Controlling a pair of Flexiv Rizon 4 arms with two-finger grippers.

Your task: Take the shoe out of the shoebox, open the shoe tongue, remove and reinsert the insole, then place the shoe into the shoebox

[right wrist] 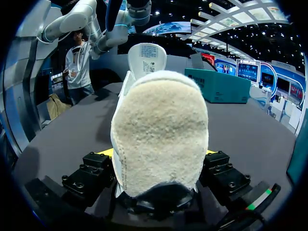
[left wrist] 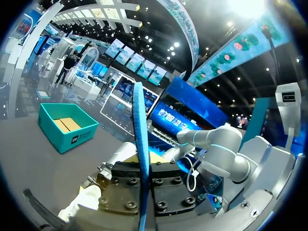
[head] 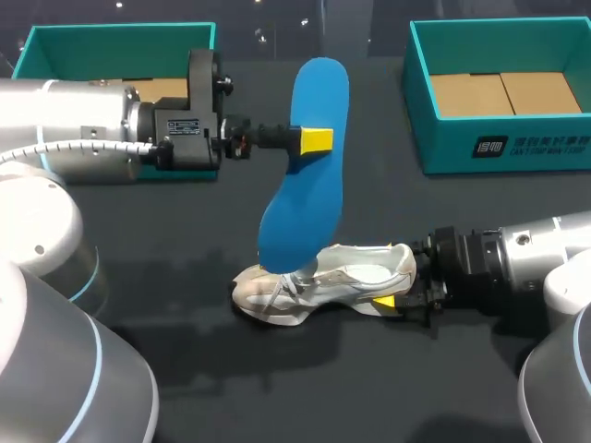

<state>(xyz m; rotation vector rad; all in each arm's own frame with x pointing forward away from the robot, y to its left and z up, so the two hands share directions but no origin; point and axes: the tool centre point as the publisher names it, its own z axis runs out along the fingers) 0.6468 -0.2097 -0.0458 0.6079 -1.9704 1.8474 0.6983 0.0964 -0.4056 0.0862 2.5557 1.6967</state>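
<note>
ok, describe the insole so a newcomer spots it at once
Middle of the dark table, above the white shoe lying there. The left gripper holds the insole on end by its edge: the only flat, bright blue, foot-shaped piece in view.

Place: a robot demonstration stand, exhibition-style.
Worktop: a table (head: 166,240) covered in plain dark cloth.
Machines: a left arm (head: 83,125) and a right arm (head: 531,254), white and grey, reaching in over the table's side edges.
Props: a teal left shoebox (head: 55,41) and right shoebox (head: 517,148), one at each far corner.
</note>
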